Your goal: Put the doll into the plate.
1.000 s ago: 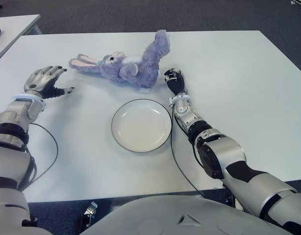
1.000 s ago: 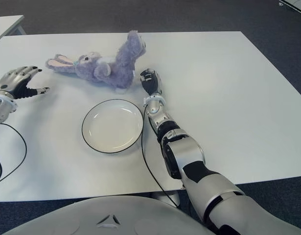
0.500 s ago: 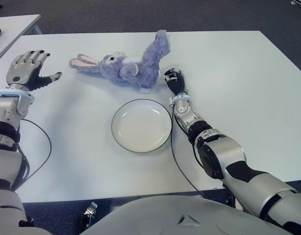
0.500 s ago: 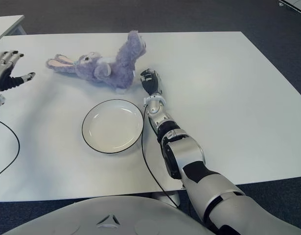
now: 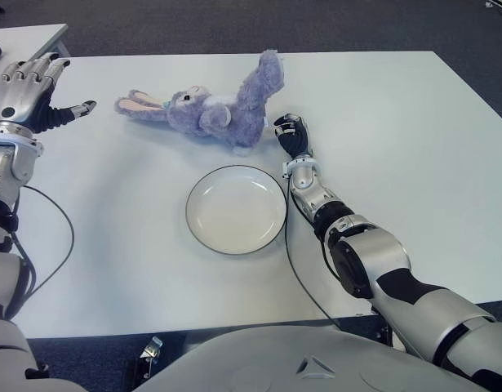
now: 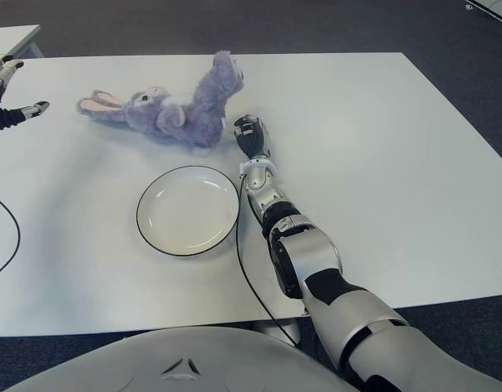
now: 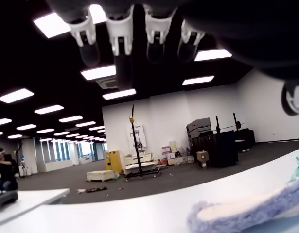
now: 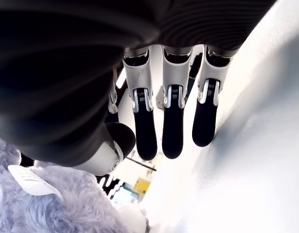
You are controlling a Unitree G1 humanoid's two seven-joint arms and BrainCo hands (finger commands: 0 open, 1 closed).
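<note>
- The doll [image 5: 211, 109], a purple plush rabbit, lies on its side on the white table [image 5: 397, 114], past the plate as the robot sees it.
- Its long pink-lined ears [image 5: 136, 104] point toward the robot's left; one leg [image 5: 265, 72] sticks up and away toward the far edge.
- The plate [image 5: 236, 210] sits nearer the robot, white with a thin dark rim, with nothing in it. It lies close to the doll but does not touch it.
- The right hand [image 5: 293, 136] lies just beside the doll's lower body, on the doll's right, close to the plate's far right rim.
- In the right wrist view its fingers [image 8: 172, 116] reach out straight, side by side and slightly apart, closed on nothing; purple fur [image 8: 52, 204] and a white tag [image 8: 30, 180] sit right next to the thumb.
- I cannot tell whether that hand actually touches the fur.
- The left hand [image 5: 26, 86] is up near the table's far left corner, well apart from the doll's ears, palm turned away from the robot.
- Its fingers [image 5: 38, 69] are spread and its thumb [image 5: 75, 109] points toward the doll; it grips nothing.
- The left wrist view shows an ear tip [image 7: 246, 213] low in the frame, apart from those fingertips.
- A second table [image 5: 22, 37] stands off to the far left, across dark carpet [image 5: 234, 24].
- A black cable [image 5: 304, 286] trails from the right forearm across the table toward the near edge.
</note>
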